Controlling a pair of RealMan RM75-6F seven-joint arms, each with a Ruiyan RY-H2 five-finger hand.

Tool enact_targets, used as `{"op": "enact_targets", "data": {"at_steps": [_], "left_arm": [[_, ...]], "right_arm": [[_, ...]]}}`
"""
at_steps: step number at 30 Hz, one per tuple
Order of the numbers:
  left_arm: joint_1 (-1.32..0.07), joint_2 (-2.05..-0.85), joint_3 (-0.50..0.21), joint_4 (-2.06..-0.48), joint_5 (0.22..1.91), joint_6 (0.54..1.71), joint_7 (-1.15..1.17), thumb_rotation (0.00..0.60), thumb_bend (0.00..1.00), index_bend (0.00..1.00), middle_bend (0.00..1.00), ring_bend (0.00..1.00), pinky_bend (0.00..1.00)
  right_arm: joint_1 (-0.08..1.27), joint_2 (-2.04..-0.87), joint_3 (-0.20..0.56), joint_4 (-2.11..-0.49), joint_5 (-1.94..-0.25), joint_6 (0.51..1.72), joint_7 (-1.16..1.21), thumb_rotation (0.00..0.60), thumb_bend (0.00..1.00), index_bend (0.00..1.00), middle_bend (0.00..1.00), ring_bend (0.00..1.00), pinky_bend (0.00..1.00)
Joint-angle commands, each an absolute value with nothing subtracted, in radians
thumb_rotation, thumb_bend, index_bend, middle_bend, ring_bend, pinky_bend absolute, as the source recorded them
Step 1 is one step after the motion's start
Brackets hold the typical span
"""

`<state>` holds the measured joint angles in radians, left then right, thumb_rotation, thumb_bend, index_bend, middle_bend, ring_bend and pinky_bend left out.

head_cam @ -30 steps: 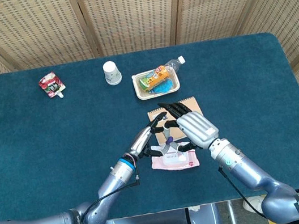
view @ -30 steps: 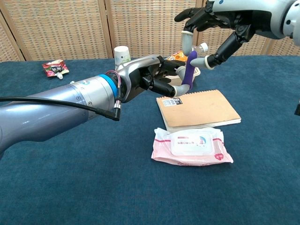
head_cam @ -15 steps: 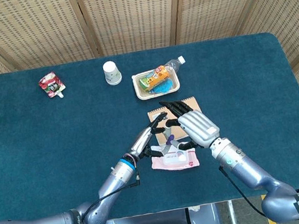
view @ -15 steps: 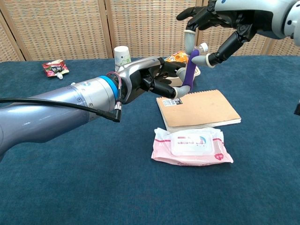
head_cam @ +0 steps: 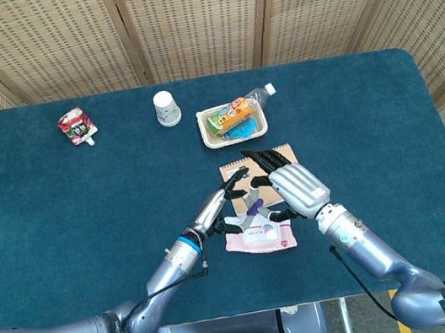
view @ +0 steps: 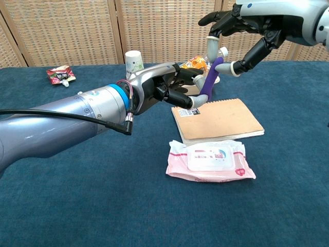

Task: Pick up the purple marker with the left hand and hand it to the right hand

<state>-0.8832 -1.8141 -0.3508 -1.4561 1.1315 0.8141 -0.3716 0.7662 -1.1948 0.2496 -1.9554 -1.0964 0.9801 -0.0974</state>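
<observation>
Fingertips (head_cam: 239, 174) of the left hand (head_cam: 221, 201) reach forward in the head view toward the purple marker (head_cam: 253, 210), which shows only as a short purple stub above the wipes pack (head_cam: 260, 237); the right hand (head_cam: 288, 190) hangs just beside it, back to the camera, so its grip cannot be told from here. Count on the table (head_cam: 58, 202): one paper cup (head_cam: 166, 107), one red pouch (head_cam: 76, 127), one food tray (head_cam: 234, 123) with one water bottle (head_cam: 260, 96) at its rim, one notebook (head_cam: 263, 175), one wipes pack, one marker. Chest view: left hand (view: 167, 87) pinches the marker (view: 209, 80) at its lower end, marker held in the air, leaning right, above the far edge of the notebook (view: 218, 119). Right hand (view: 247, 33) has fingers spread and curved down, with thumb and one fingertip (view: 212, 45) closing about the marker's top; firm contact not certain. Judgement: handover step, transfer under way, not complete. Next move calls for the right hand to clamp on the upper end before the left hand lets go; early release risks a drop onto the notebook.
</observation>
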Motion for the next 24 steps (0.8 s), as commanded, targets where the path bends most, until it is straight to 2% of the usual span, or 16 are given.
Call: {"op": "enact_targets", "data": {"at_steps": [1,5,11,15,24], "left_arm": [[-0.882,-1.813,-0.35,-1.458,1.135,0.815,-0.374,0.6,0.49,0.71,0.0,0.0,0.0],[-0.88,-1.809,-0.348,-1.462,1.14,0.816,-0.378,0.6,0.49,0.71,0.0,0.0,0.0],[-0.878,-1.806,-0.35,-1.467,1.143,0.816,-0.384,0.6,0.49,0.71,0.0,0.0,0.0],[-0.877,-1.803,-0.35,-1.469,1.143,0.817,-0.384,0.6,0.49,0.71,0.0,0.0,0.0],[-0.876,-1.798,-0.35,-1.477,1.146,0.818,-0.385,0.6,0.49,0.71,0.0,0.0,0.0]], "right_arm": [[0.766,-1.195,0.25,-1.954,-1.096,0.979,-0.097,0.6,0.51,0.55,0.08,0.0,0.0],[0.766,-1.197,0.249,-1.949,-1.094,0.978,-0.096,0.6,0.51,0.56,0.09,0.0,0.0],[0.766,-1.205,0.248,-1.942,-1.101,0.983,-0.098,0.6,0.57,0.63,0.1,0.0,0.0],[0.767,-1.205,0.248,-1.944,-1.099,0.984,-0.106,0.6,0.63,0.63,0.1,0.0,0.0],[0.768,-1.2,0.246,-1.943,-1.094,0.979,-0.116,0.6,0.68,0.64,0.11,0.0,0.0]]}}
